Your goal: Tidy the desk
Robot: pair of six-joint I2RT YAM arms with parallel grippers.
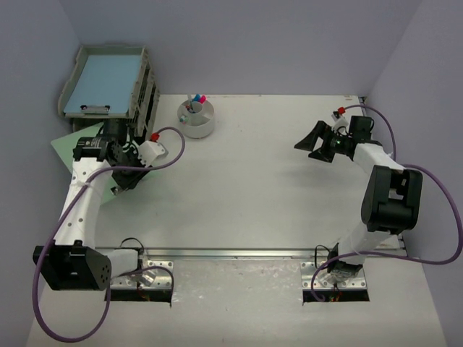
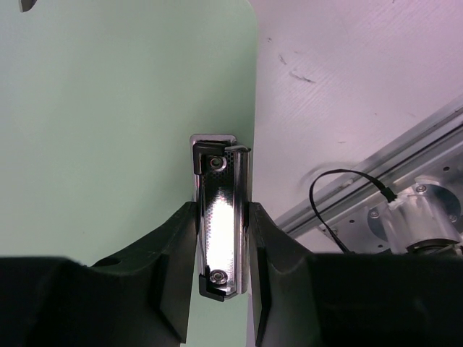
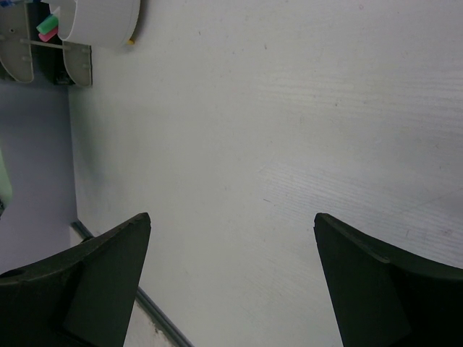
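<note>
The desk (image 1: 253, 195) is a wide white tabletop. A green clipboard (image 1: 66, 148) lies at its left edge, partly under my left arm. My left gripper (image 1: 124, 179) is shut on that clipboard's shiny metal clip (image 2: 221, 217). In the left wrist view the green clipboard (image 2: 108, 130) fills the left half, and both black fingers (image 2: 173, 246) press the clip's sides, with the left gripper (image 2: 223, 213) centred on it. My right gripper (image 1: 312, 144) hovers open over the bare desk (image 3: 289, 130) at the right, and the right gripper (image 3: 231, 224) has nothing between its fingers.
Grey stacked trays (image 1: 108, 83) stand at the back left with a blue clipboard (image 1: 105, 79) on top. A white round holder (image 1: 197, 119) with markers sits beside them and also shows as the white holder (image 3: 101, 18). A metal rail (image 1: 239, 253) runs along the near edge.
</note>
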